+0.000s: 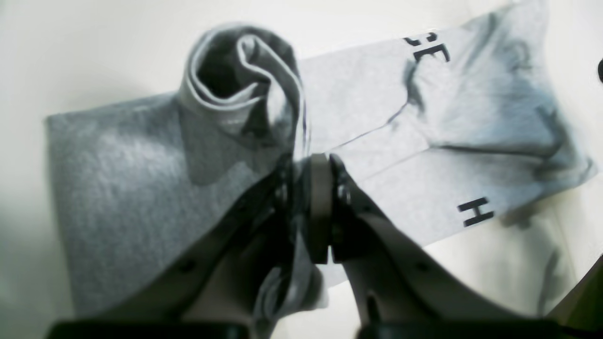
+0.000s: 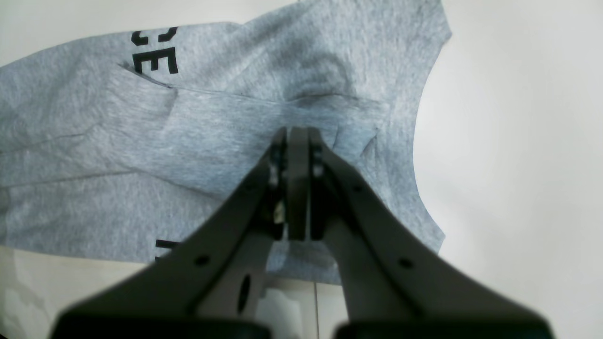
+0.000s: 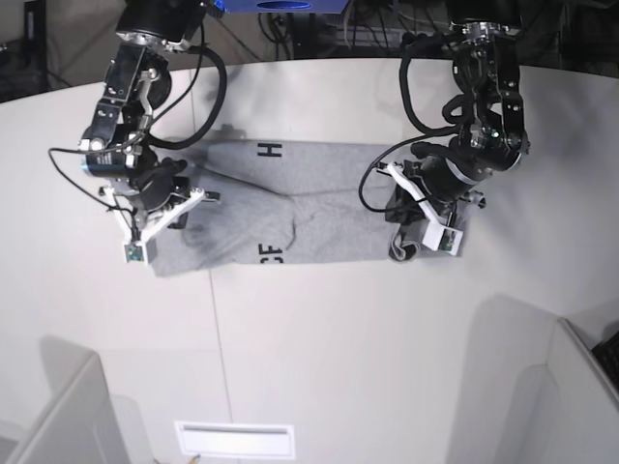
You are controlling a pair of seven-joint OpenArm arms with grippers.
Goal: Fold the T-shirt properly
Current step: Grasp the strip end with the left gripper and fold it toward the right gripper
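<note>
The grey T-shirt (image 3: 290,208) lies folded into a long band across the white table (image 3: 319,348), black letters showing. The left gripper (image 1: 320,165) pinches a rolled fold of it; the right gripper (image 2: 297,136) is closed above the cloth. Only the base view shows both arms.

Heather-grey T-shirt (image 3: 309,208) — folded band, black letters showing, one end bunched.

The T-shirt (image 3: 309,217) shows only scraps of its lettering — the rest lies folded under. In the base view the arms cover both its ends. The left wrist view is smeared — the far sleeve blurs.
</note>
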